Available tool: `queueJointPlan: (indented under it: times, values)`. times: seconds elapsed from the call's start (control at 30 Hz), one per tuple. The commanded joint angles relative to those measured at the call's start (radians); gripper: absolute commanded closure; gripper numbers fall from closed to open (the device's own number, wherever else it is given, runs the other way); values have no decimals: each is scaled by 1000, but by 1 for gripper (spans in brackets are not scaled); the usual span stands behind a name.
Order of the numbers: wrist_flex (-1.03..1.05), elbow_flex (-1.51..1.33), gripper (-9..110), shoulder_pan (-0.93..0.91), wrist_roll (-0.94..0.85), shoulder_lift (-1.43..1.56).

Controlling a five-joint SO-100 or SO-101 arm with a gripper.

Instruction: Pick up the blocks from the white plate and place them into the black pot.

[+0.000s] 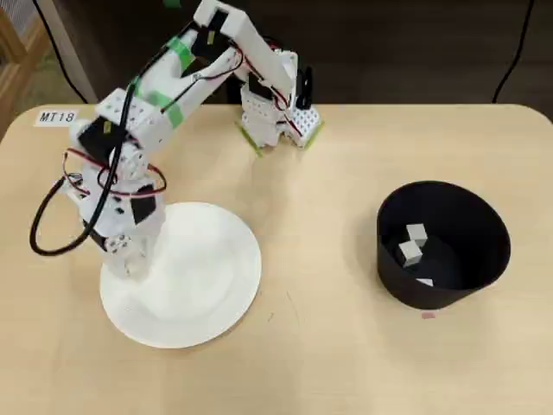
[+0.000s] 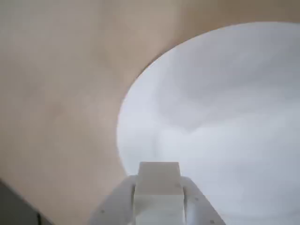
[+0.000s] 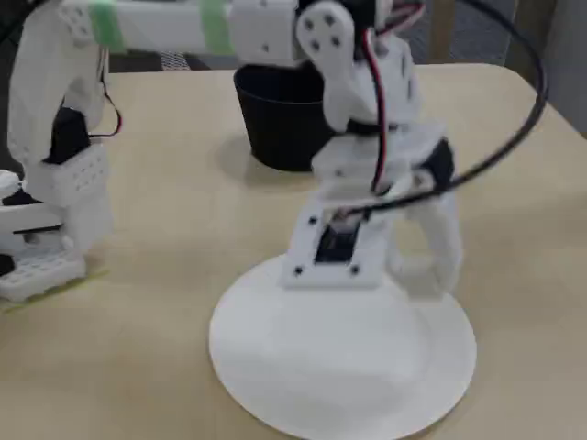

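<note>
Your white two-finger gripper (image 2: 158, 199) pinches 1 small off-white cube (image 2: 159, 180) over the left edge of the large round white plate (image 1: 207, 285), seen overhead. You already have 3 cubes (image 1: 412, 245) inside the matte black round pot (image 1: 471, 259), well apart on the right.

Lab or classroom robotics bench suggested, light wooden table (image 1: 346, 173) labelled with a tag "MT18" (image 1: 57, 117), small 3D-printed white arm (image 1: 181, 78) clamped at its edge, cables run behind, wooden furniture glimpsed at left.
</note>
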State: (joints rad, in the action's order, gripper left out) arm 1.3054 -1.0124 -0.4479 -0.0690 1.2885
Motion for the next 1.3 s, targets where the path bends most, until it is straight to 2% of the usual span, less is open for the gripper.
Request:
queueJointPlan:
  times: [0.0, 0.13, 0.23, 0.43, 0.63, 0.93, 1.23, 1.27]
  values:
    - [-63, -74, 104, 112, -57, 276]
    - [-313, -515, 104, 242, -29, 701]
    - [-397, -687, 104, 373, -40, 859]
    - [-591, -770, 104, 710, -57, 894]
    - [-673, -787, 104, 922, -81, 824]
    - [-703, -1002, 104, 1065, -48, 825]
    - [-813, -1193, 104, 1117, 8, 839]
    - [-811, -1198, 95, 1120, 5, 839]
